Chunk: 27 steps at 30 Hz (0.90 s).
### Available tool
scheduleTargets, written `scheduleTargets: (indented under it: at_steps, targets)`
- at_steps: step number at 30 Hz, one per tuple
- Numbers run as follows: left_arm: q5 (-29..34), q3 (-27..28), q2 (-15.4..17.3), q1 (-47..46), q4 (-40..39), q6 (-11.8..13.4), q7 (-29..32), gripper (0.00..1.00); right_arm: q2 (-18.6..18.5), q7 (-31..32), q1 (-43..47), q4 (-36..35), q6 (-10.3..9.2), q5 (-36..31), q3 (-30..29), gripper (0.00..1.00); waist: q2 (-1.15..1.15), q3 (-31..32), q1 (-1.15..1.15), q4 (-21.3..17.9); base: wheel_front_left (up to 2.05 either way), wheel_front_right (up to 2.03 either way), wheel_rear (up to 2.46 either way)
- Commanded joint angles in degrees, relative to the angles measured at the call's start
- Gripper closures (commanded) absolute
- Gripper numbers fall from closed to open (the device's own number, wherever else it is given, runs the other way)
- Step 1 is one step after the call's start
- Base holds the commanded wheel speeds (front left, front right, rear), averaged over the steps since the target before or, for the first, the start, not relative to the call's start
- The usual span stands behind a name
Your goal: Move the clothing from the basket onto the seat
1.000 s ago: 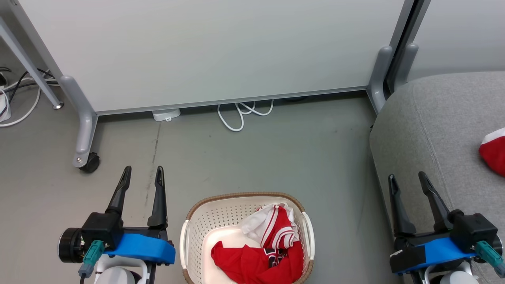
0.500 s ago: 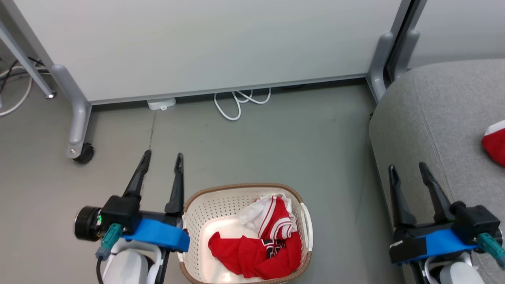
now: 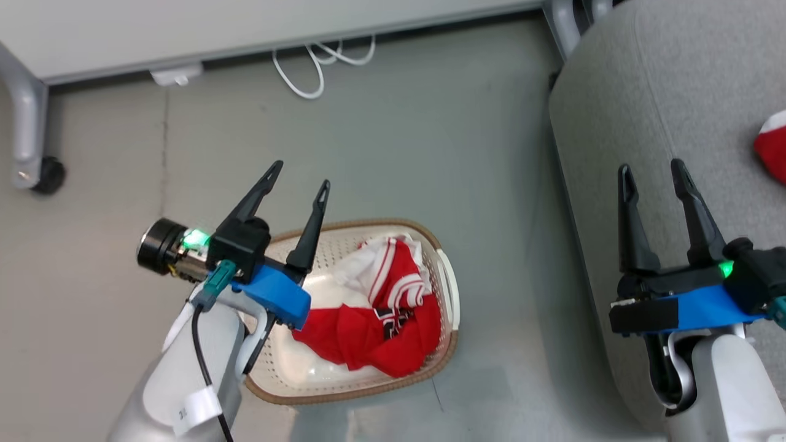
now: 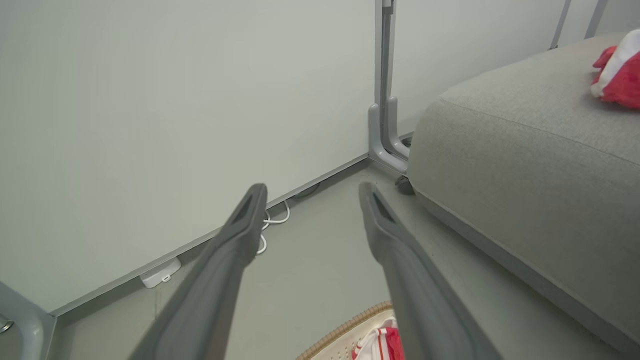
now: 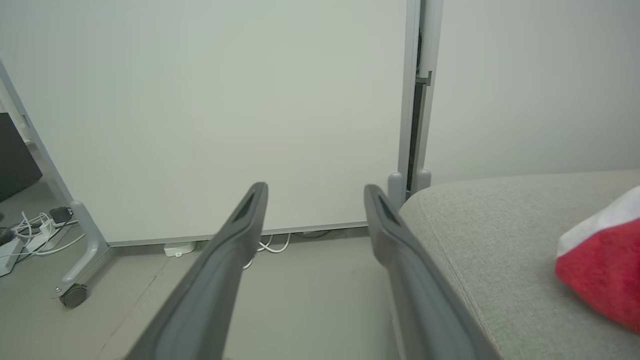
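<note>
Red and white clothing [image 3: 381, 307] lies crumpled in the cream basket [image 3: 451, 288] with a brown rim, on the floor in the head view. My left gripper [image 3: 301, 175] hovers open over the basket's left rim, fingers pointing away and empty. Over the grey seat [image 3: 645, 92] at the right, my right gripper [image 3: 651, 169] stands open and empty. A red garment [image 3: 772, 153] with a white part lies on the seat at the right edge. The left wrist view catches the basket's rim [image 4: 345, 330], a bit of clothing [image 4: 385, 345] and the seat [image 4: 525, 165]. The right wrist view shows the seat [image 5: 500, 240] and the red garment [image 5: 600, 270].
A white panel on grey wheeled legs [image 3: 27, 141] stands behind the basket. A white cable loop [image 3: 313, 61] and a small white box [image 3: 175, 75] lie on the floor at its foot. Grey floor [image 3: 399, 141] runs between basket, panel and seat.
The head camera has tilted down, so the whole picture has shifted up. My left gripper has moved right and forward, from beside the basket to over its left rim. The right gripper has moved a little too.
</note>
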<state>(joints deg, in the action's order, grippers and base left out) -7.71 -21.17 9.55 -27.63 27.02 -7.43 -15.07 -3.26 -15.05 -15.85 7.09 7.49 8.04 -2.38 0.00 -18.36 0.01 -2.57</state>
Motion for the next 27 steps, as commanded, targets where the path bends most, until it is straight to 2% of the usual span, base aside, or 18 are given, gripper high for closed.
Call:
scheduleTargets:
  at_steps: [1,4,5,8,19,27]
  targets:
    - [-0.14,-2.65,1.56,-3.25,2.18,-0.06,-0.15,0.00,0.23,-0.20,-1.84,-0.49,0.01,-0.23,0.05,0.00,0.00,-6.08,-0.01,-3.27,0.00,0.00,0.00]
    - [-1.13,-6.23,3.26,-7.52,5.57,-0.06,-0.15,0.00,0.33,-0.20,-3.98,-1.17,0.01,-0.10,0.16,0.00,0.00,-10.15,-0.01,-4.31,0.00,0.00,0.00]
    - [-1.77,-9.05,4.03,-9.87,8.37,-0.06,-0.15,0.00,0.38,-0.20,-4.97,-1.51,0.01,-0.22,0.32,0.00,0.00,-12.53,-0.01,-4.90,0.00,0.00,0.00]
    - [-2.67,-11.38,4.55,-12.64,10.70,-0.06,-0.15,0.00,0.41,-0.20,-5.96,-1.87,0.01,-0.34,0.49,0.00,0.00,-14.78,-0.01,-5.39,0.00,0.00,0.00]
    - [-6.07,-29.80,6.05,-24.50,25.06,-0.07,0.00,0.00,0.44,-0.20,-11.33,-3.59,0.01,-0.01,1.90,0.00,0.00,-25.14,-0.01,-7.34,0.00,0.00,0.00]
    - [-12.47,-44.31,7.43,-29.41,33.17,-0.07,5.48,0.00,0.43,-0.20,-13.92,-5.08,0.01,0.57,3.87,0.00,0.00,-31.42,-0.01,-9.64,0.00,0.00,0.00]
